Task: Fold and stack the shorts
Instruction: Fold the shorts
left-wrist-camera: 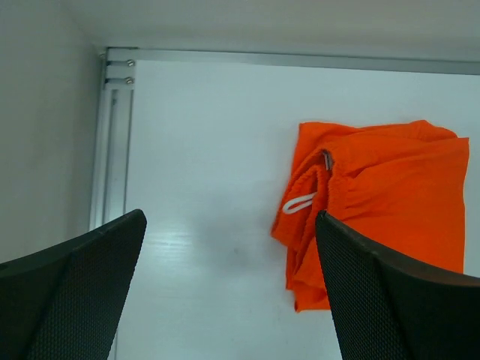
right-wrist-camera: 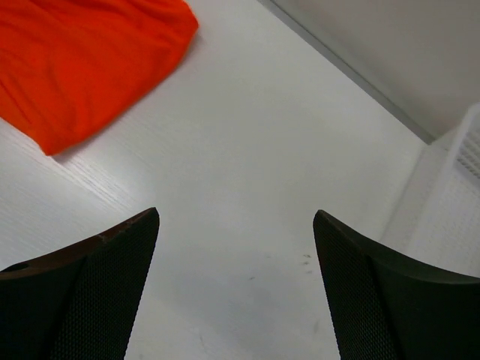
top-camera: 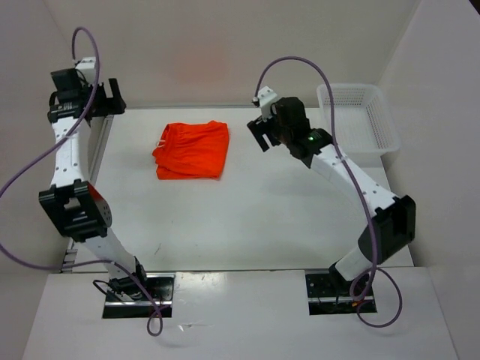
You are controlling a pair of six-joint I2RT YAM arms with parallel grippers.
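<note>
- The shorts (top-camera: pixel 193 150) lie flat on the desk (top-camera: pixel 247 225), in its far half and a little left of centre.
- The shorts are bright orange and folded into a compact, roughly rectangular packet. The layered edges show along the left side.
- In the left wrist view, a white drawstring (left-wrist-camera: pixel 298 202) loops out at the gathered waistband, on the left edge of the packet.
- The left end effector (top-camera: pixel 114 97) sits at the far left corner of the desk, well apart from the shorts.
- In the left wrist view, its two dark fingers (left-wrist-camera: pixel 90 285) stand wide apart. Nothing is between them, and the bare desk shows in the gap.
- The right end effector (top-camera: pixel 260 135) hovers above the desk, near the right edge of the shorts. It does not touch the fabric.
- In the right wrist view, its fingers (right-wrist-camera: pixel 82 300) are also spread wide and hold nothing. The orange fabric lies at the upper left of that view, apart from both fingertips.
- A white mesh basket (top-camera: pixel 358 116) stands at the far right corner of the desk, well apart from the shorts. The right end effector is between the shorts and the basket.
- A purple cable (top-camera: pixel 300 64) arcs over the right arm. A second purple cable runs along the left arm.
</note>
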